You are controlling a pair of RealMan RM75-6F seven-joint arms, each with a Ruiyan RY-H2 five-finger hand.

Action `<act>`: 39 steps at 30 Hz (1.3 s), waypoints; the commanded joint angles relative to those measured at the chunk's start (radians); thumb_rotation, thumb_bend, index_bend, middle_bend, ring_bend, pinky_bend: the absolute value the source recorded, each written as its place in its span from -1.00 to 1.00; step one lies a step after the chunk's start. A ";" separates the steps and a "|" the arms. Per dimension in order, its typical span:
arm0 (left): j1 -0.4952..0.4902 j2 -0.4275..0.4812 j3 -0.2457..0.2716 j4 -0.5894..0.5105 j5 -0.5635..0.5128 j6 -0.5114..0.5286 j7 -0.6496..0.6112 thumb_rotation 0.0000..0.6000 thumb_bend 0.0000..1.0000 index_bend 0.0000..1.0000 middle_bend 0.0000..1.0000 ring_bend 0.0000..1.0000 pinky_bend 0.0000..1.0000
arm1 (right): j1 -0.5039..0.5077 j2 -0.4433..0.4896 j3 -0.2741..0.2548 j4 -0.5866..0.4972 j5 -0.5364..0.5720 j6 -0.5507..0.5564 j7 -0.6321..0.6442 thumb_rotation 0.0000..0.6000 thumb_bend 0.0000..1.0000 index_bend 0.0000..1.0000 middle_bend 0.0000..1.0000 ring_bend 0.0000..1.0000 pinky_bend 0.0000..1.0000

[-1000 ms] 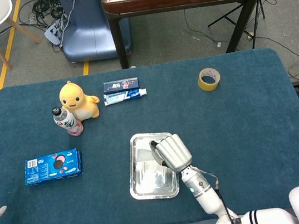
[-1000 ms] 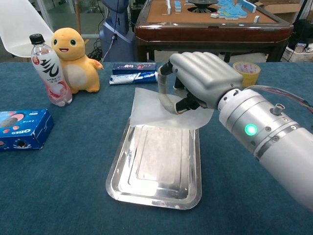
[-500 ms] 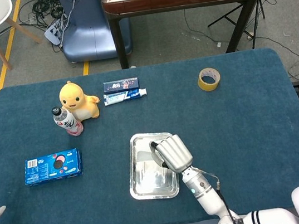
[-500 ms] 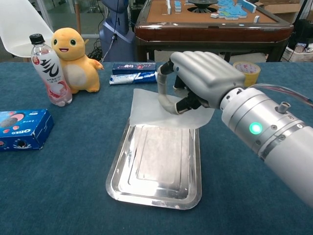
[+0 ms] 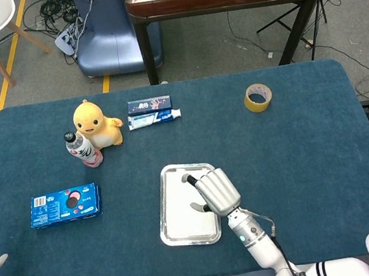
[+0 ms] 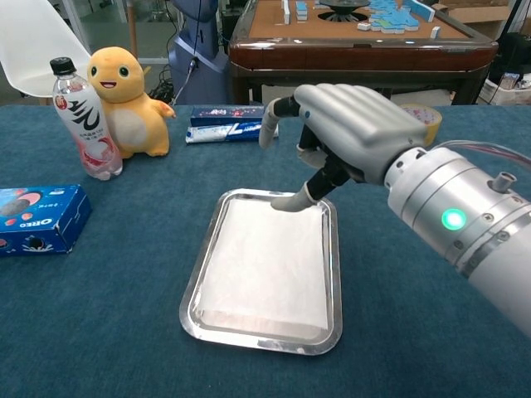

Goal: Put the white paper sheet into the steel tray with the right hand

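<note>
While the right hand [image 6: 353,133] hangs above the far end of the steel tray [image 6: 333,274], these points are noted.
Paper: white paper sheet [image 6: 261,265] lies flat inside the tray, covering its floor.
Fingers: spread apart, holding nothing; one fingertip [image 6: 286,201] is down at the sheet's far edge, contact uncertain.
Head view only: hand [image 5: 214,190] sits over the tray's right side; a pale tip at the left frame edge, unidentifiable; wide bare blue worktop [image 5: 313,160] right of the tray.
Chest view only: tray rim visible all round the sheet.
Left side: Oreo box [image 5: 64,204], bottle [image 5: 82,149] just beside the yellow toy [image 5: 93,124].
Far edge: toothpaste box [image 5: 150,105], tape roll [image 5: 257,97].
</note>
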 commanded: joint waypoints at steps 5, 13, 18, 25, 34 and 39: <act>-0.001 -0.001 0.000 0.002 -0.001 -0.003 0.000 1.00 -0.86 -0.80 -0.94 -0.96 -0.18 | -0.006 0.029 -0.004 -0.040 -0.022 0.004 0.018 1.00 -1.00 -0.23 1.00 1.00 1.00; 0.000 0.000 0.000 0.001 0.000 0.000 -0.001 1.00 -0.86 -0.80 -0.93 -0.96 -0.18 | -0.014 0.077 -0.003 -0.059 -0.036 0.009 0.021 1.00 -0.97 0.06 1.00 1.00 1.00; 0.000 0.000 0.000 0.001 -0.001 -0.002 0.002 1.00 -0.86 -0.80 -0.93 -0.96 -0.18 | -0.029 0.134 -0.003 -0.073 -0.048 0.023 0.023 1.00 -0.94 0.14 1.00 1.00 1.00; -0.003 -0.009 0.003 0.001 -0.001 -0.007 0.021 1.00 -0.86 -0.80 -0.93 -0.96 -0.18 | -0.058 0.274 -0.019 -0.142 -0.015 0.006 -0.020 1.00 -0.94 0.14 0.88 0.92 1.00; -0.010 -0.024 0.010 0.003 0.007 -0.016 0.048 1.00 -0.86 -0.80 -0.93 -0.96 -0.18 | -0.113 0.477 -0.080 -0.269 0.118 -0.018 -0.138 1.00 -0.94 0.14 0.08 0.08 0.42; -0.013 -0.035 0.018 0.000 0.026 -0.013 0.072 1.00 -0.86 -0.80 -0.93 -0.96 -0.18 | -0.172 0.557 -0.127 -0.299 0.120 0.023 -0.104 1.00 -0.94 0.14 -0.02 -0.13 -0.07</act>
